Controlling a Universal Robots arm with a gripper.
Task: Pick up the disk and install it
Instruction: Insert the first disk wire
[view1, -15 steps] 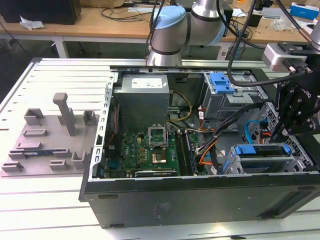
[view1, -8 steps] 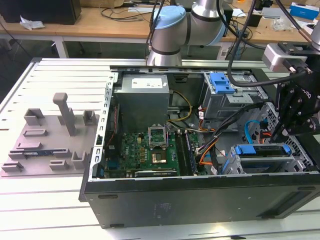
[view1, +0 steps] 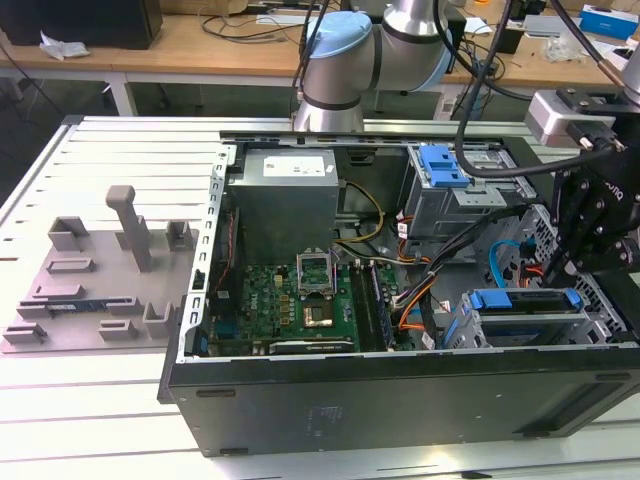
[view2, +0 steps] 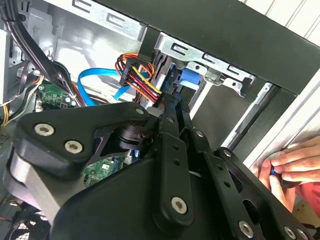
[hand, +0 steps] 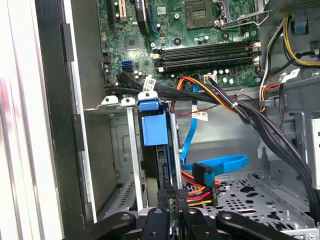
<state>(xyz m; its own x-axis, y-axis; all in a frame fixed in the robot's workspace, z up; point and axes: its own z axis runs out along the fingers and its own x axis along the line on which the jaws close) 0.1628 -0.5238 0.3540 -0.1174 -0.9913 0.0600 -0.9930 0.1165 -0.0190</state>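
i'm hanging over the drive-bay corner of the open computer case (view1: 400, 400), at the exterior view's right. the disk (view1: 525, 300) sits in the metal drive cage (hand: 117, 165), its blue rail bracket visible along the edge. in the first wrist view my gripper (hand: 172, 200) is right at the disk's end, fingers drawn close together around its thin edge, though i cannot tell whether they truly clamp it. orange-and-red power wires (hand: 200, 192) and a blue data cable (hand: 220, 162) lie just beside. a person's hand (view2: 290, 167) rests outside the case.
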